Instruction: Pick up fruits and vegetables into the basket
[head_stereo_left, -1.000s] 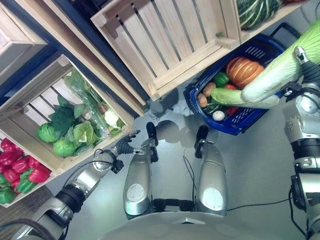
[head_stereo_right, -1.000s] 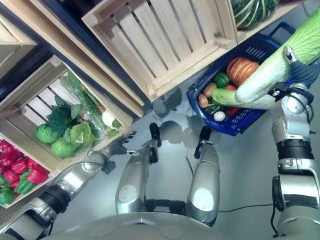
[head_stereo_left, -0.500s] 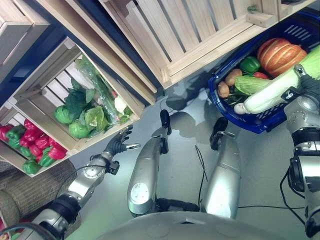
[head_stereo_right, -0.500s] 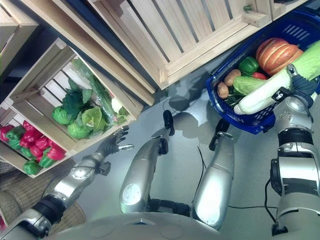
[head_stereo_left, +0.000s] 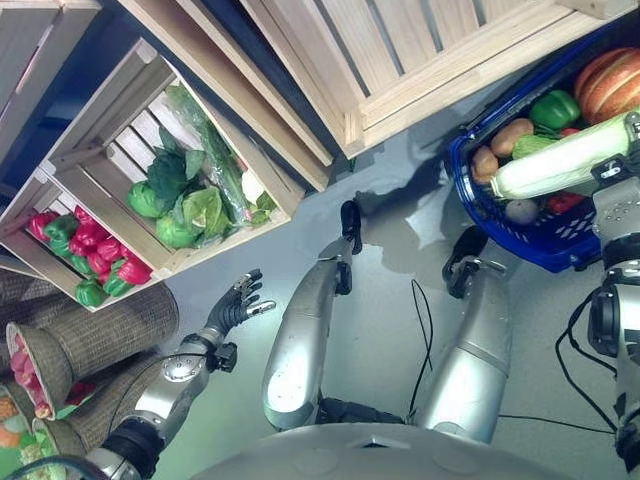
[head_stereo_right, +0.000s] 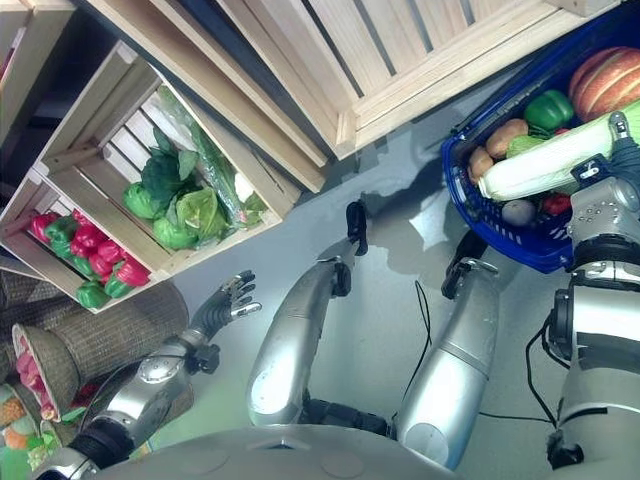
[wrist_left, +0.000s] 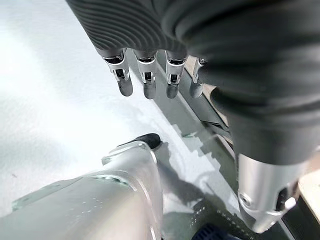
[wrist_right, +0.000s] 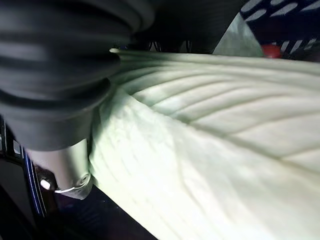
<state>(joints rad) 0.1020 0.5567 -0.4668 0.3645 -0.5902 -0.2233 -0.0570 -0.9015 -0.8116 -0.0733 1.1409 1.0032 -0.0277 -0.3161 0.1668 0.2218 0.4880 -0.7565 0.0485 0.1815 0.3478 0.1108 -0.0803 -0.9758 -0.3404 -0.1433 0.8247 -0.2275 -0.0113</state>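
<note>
Left hand: fingers spread loosely, holding nothing, above the grey floor.
Right hand: wrapped on the napa cabbage, fingers hidden behind it.
Cabbage: lies across the blue basket, beside a pumpkin and green pepper.
Farther: wooden crate with greens and peppers.

The left arm comes in from the lower left of the head views, bent at the elbow, its forearm angled up toward the middle. The left hand hangs in the air with fingers straight and spread, holding nothing. The right arm rises along the right edge, and the right hand sits at upper right, thumb curled.
</note>
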